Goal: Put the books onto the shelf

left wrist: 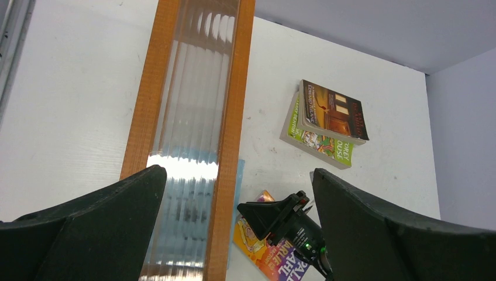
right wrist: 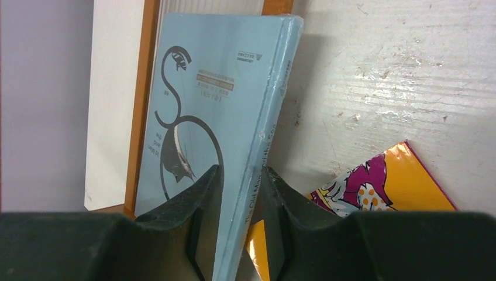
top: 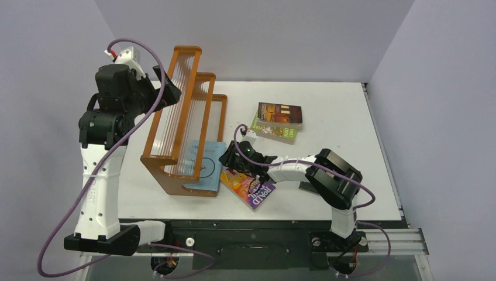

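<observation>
Right tool (right wrist: 240, 196): still closing, not clamping the light blue book (right wrist: 199, 111) with the black drawing on its cover, the fingers at the spine edge. The book rests tilted, not flat. Its far end is up against the orange frame and ribbed panel of the shelf (top: 175, 105), on the side of the lowest tier. Cannot tell whether it sits inside a slot or only leans against the front.

Left tool (left wrist: 238, 171): fully open, nothing between the fingers. It is raised beside the tallest tier, and its camera looks down along the top rail.

Shelf: upright on the left half of the table (top: 339, 117), with 3 stepped tiers.

Roald Dahl book (top: 257, 192): flat on the table just right of the blue book, partly under the right arm's wrist.

Brown-orange book (top: 279, 113): lies on top of the green book (top: 281, 134). This stack of 2 is further back on the table, well apart from the shelf, with the green cover showing along the near edge.
</observation>
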You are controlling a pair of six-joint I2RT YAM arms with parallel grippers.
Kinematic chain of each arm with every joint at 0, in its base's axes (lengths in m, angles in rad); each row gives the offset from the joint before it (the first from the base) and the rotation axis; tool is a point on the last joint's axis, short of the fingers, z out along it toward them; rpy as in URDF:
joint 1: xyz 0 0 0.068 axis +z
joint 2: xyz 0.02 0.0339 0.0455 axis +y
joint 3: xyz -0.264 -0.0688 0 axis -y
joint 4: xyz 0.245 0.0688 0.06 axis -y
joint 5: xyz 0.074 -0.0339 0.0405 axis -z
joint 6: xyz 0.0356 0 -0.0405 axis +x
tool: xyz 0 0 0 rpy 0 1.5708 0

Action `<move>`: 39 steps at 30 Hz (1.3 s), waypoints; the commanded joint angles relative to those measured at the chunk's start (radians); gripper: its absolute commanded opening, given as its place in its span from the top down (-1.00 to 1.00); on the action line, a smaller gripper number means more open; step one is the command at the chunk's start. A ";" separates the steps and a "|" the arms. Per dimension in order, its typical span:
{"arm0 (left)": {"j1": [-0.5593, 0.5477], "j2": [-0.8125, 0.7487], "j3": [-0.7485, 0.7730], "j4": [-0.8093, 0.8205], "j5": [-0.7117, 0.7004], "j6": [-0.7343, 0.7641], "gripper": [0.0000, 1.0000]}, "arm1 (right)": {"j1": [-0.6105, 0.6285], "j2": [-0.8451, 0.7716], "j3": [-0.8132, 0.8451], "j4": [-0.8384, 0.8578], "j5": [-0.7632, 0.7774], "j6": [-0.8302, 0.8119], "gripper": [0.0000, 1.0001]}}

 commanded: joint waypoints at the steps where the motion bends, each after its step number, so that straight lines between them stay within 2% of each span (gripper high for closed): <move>1: -0.005 -0.021 0.022 0.032 0.011 0.019 -0.93 | 0.010 0.028 0.032 0.041 -0.017 0.009 0.45; 7: -0.005 -0.021 0.008 0.043 0.018 0.014 -0.93 | 0.009 0.055 0.044 0.045 -0.045 0.008 0.45; 19: -0.004 -0.024 -0.007 0.051 0.021 0.017 -0.93 | 0.011 0.086 0.065 0.064 -0.070 0.020 0.69; 29: -0.005 -0.026 -0.018 0.053 0.021 0.015 -0.93 | 0.012 0.093 0.059 0.084 -0.105 0.033 0.71; 34: -0.005 -0.025 -0.020 0.053 0.021 0.015 -0.93 | 0.011 0.040 0.021 0.109 -0.084 0.028 0.71; 37: -0.005 -0.025 -0.023 0.053 0.022 0.015 -0.93 | 0.002 -0.023 -0.019 0.102 -0.041 0.010 0.56; 39: -0.005 -0.025 -0.027 0.051 0.023 0.017 -0.93 | -0.006 -0.096 -0.056 0.079 0.001 -0.020 0.28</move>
